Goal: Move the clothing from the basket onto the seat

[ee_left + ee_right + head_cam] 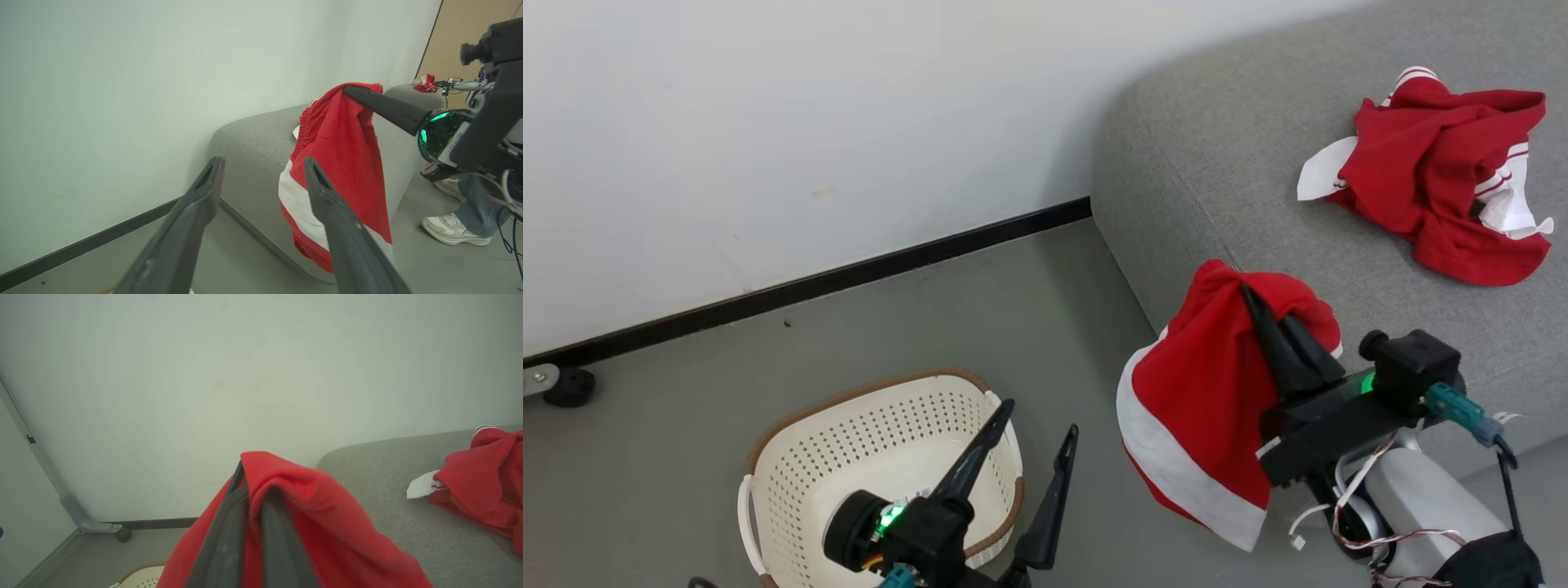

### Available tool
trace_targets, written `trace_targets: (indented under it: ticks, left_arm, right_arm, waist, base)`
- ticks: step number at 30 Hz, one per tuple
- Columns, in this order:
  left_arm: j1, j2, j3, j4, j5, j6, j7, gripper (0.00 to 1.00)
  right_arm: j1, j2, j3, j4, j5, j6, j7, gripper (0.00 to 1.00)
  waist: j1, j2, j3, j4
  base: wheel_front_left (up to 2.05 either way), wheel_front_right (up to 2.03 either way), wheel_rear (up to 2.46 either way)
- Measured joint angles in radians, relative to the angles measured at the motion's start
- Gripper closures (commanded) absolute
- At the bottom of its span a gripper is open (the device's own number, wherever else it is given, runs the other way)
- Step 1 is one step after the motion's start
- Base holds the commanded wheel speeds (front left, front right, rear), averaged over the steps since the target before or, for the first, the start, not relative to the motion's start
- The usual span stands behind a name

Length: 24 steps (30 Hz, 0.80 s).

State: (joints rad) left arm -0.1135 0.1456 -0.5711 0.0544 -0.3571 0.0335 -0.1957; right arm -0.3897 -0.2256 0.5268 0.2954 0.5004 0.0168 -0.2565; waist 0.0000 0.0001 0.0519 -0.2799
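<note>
Gripping clothing (1192,384) beside the seat (1217,163), the right gripper (1266,306) faces a white wall (768,122).

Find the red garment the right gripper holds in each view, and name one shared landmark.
Head view: garment lower centre-right, hanging from the right gripper at the seat's edge.
Left wrist view: garment centre, draped before the seat.
Right wrist view: garment bottom centre, over the fingers.
Shared landmark: the grey seat.
</note>
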Motion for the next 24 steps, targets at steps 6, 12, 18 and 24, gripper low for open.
trace_targets:
  ticks: [6,12,18,24]
  left_arm:
    - [-0.001,-0.007,-0.031,-0.01,0.011,-0.016,0.001,0.0]
    - [-0.013,0.01,-0.044,-0.031,0.037,-0.026,0.022,0.0]
    - [-0.064,0.029,-0.049,-0.046,0.053,-0.036,0.048,0.0]
    - [-0.096,0.034,-0.051,-0.07,0.061,-0.044,0.068,0.0]
  right_arm:
    - [-0.005,-0.038,-0.093,-0.033,0.01,0.0,0.0,1.0]
    - [-0.113,-0.091,-0.206,-0.047,0.025,0.0,0.0,1.0]
    - [-0.291,-0.158,-0.318,0.002,0.028,0.0,0.0,1.0]
    - [-0.444,-0.257,-0.416,0.091,0.03,0.001,0.0,1.0]
  waist:
    - [0.0,0.0,0.04,-0.019]
    - [0.0,0.0001,0.097,-0.02]
    - [0.0001,0.0001,0.167,-0.009]
    - [0.0002,0.0001,0.239,0.016]
  base:
    - [0.0,0.0,0.0]
    - [0.0,0.0,0.0]
    - [0.0,0.0,0.0]
    - [0.0,0.0,0.0]
